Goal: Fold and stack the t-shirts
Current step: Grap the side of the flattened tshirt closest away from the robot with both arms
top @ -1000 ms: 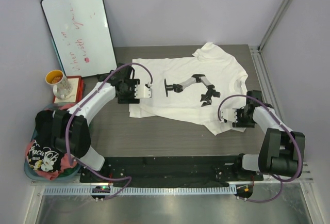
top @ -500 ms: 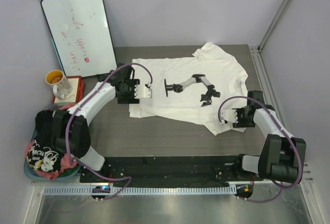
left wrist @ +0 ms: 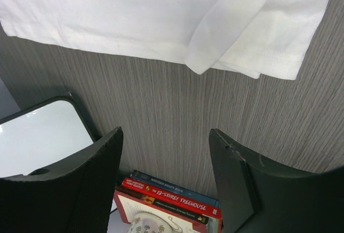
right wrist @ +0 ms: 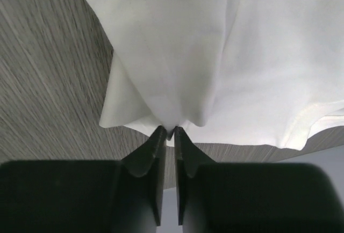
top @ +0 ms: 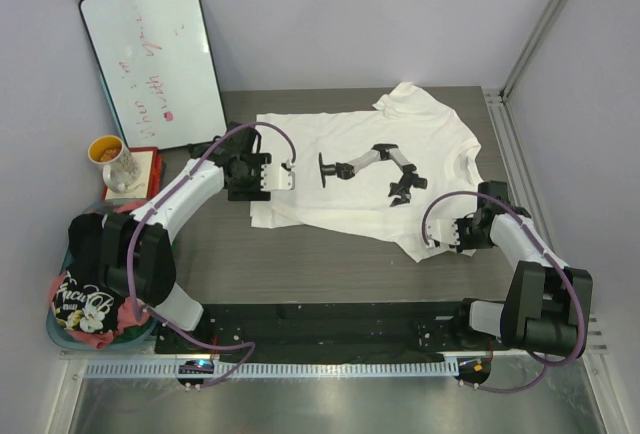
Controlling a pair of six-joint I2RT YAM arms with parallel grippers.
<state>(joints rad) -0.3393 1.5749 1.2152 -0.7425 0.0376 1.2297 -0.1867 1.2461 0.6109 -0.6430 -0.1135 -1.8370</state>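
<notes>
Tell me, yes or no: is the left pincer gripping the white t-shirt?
No, the left pincer stands open above the table, and the white t-shirt lies beyond its fingers, untouched.

The left hand [left wrist: 165, 139] is spread wide over the grey table [left wrist: 161, 99], short of the white t-shirt [left wrist: 134, 13], with books [left wrist: 172, 195] beneath.

Left gripper [left wrist: 166, 174] wide open; right gripper [right wrist: 169, 132] tight on the white t-shirt [right wrist: 215, 56]; both arms forward.
</notes>
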